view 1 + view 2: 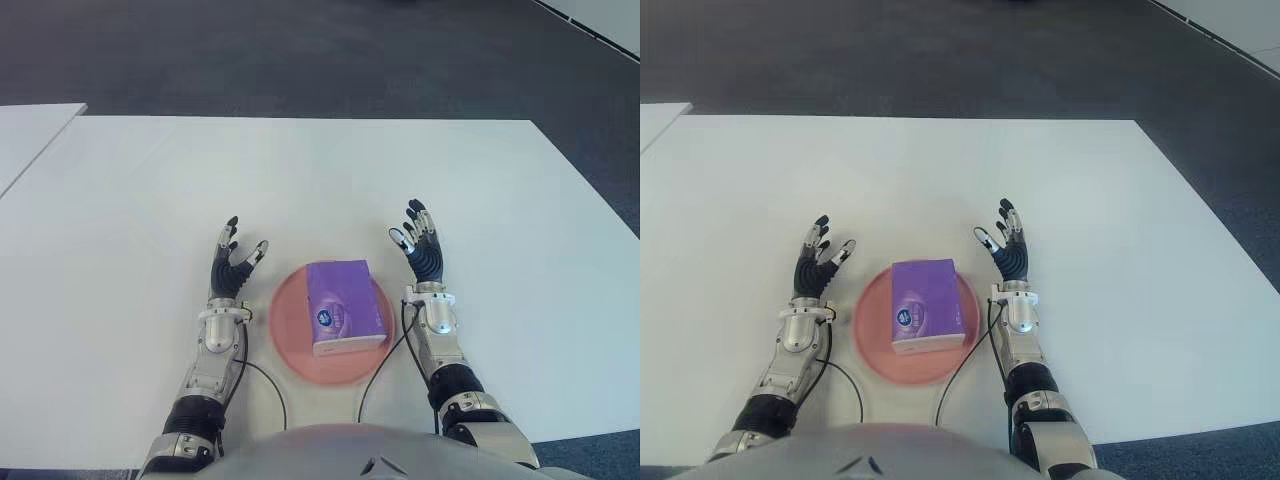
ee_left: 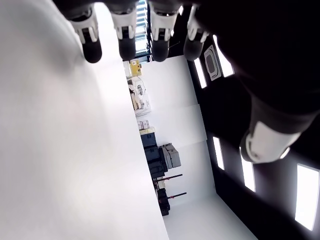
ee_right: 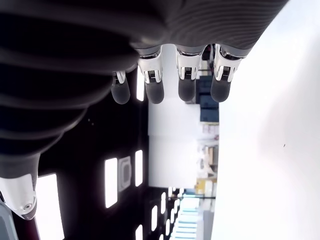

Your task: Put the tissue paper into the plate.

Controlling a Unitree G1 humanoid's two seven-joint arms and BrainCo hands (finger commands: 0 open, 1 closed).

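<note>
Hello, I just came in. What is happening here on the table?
The purple tissue pack already lies on the pink plate, on a white table. Neither robot hand holds anything: the left robot hand is left of the plate and the right robot hand is right of it, both with fingers spread open.

- Left hand point(image 1: 233, 262): at 9 o'clock in the eye view, fingers spread and pointing to 12, holding nothing.
- Right hand point(image 1: 421, 248): at 3 o'clock, fingers extended toward 12, empty.
</note>
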